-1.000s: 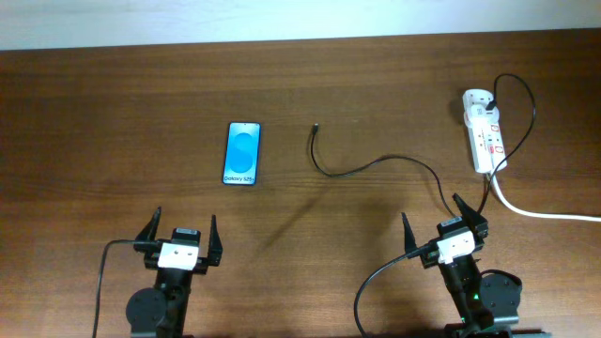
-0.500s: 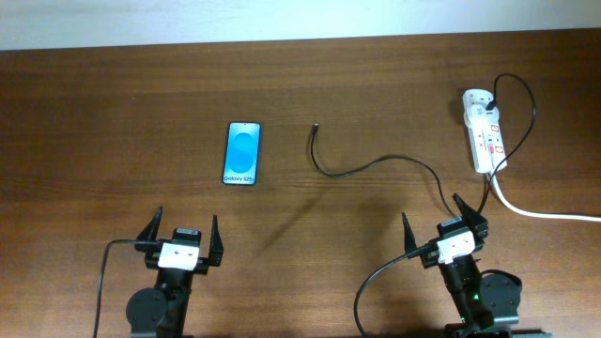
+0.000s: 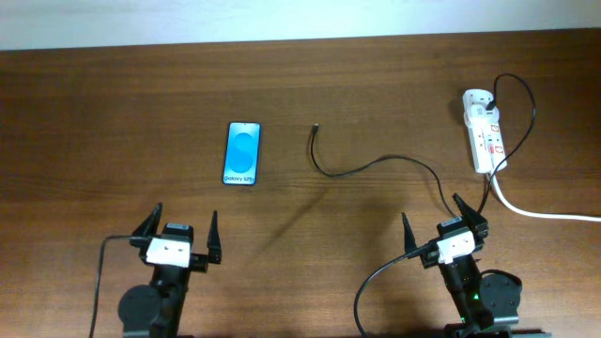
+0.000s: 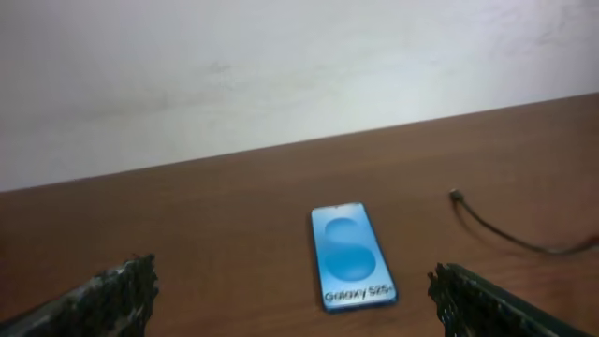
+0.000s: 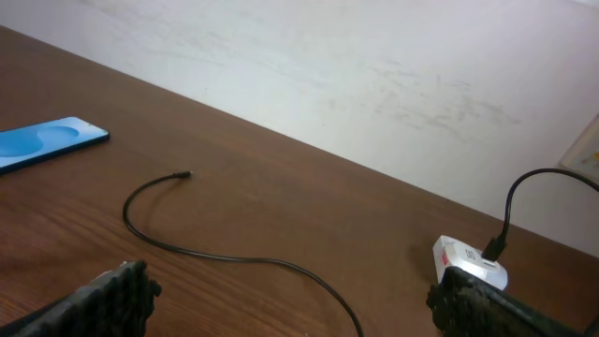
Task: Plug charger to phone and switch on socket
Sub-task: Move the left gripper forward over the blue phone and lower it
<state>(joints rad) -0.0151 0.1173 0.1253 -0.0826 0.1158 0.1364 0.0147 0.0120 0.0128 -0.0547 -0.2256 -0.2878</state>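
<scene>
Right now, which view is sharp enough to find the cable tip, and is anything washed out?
Overhead: sharp and evenly lit, the cable tip small but clear. Left wrist: soft, though the phone text is legible. Right wrist: the power strip glares white, its details lost.

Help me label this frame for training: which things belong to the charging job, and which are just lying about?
Belong to the job: phone, charger, socket.
Just there: table, the arms' own black cables, white wall.
</scene>
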